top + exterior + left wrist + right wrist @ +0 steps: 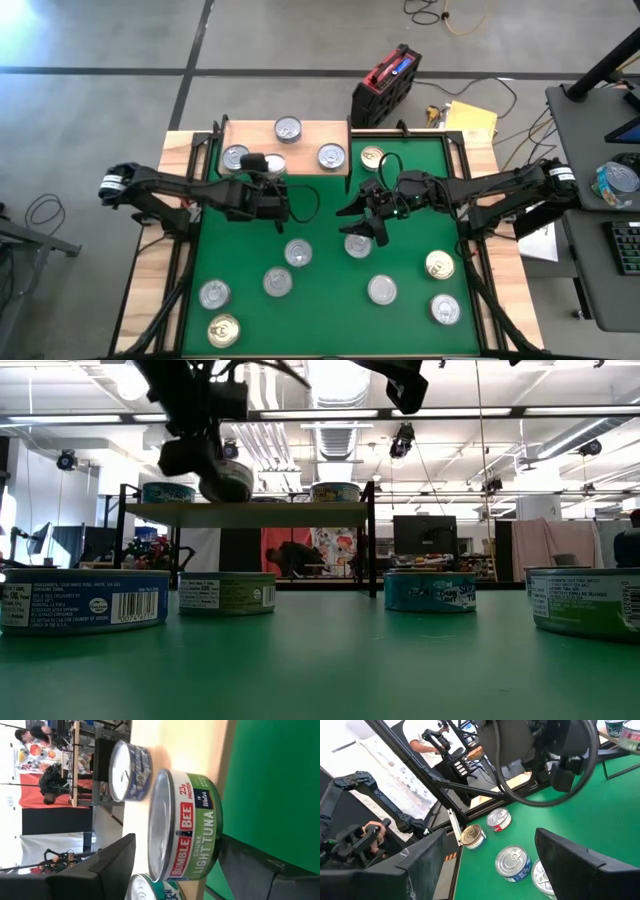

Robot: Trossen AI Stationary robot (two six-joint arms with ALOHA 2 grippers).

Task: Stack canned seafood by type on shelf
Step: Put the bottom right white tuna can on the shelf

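Observation:
The shelf (300, 140) stands at the mat's far left with several tins on its board. One is a green-sided tuna tin (185, 827) near the board's near edge, tipped to one side. My left gripper (268, 183) is open and turned on its side at that tin, with one finger (100, 870) off the lid side and the other (260, 870) by the base side. My right gripper (367, 222) hangs open and level above the mat's middle, over a silver-topped tin (358, 244), and holds nothing. Its fingers (425, 865) frame loose tins (512, 862) on the mat. My left gripper has a plain gap between its one finger and the tuna tin's lid (155, 835). Whether the other finger touches the tin's base edge (219, 840) I cannot tell. The tin is tilted, not flat on the shelf board.
Several loose tins lie on the green mat (330, 320), among them gold-topped ones (223, 330) (439, 264) and one (372, 157) right of the shelf. A red and black case (385, 85) and cables lie beyond the far edge. A desk (600, 150) stands at the right.

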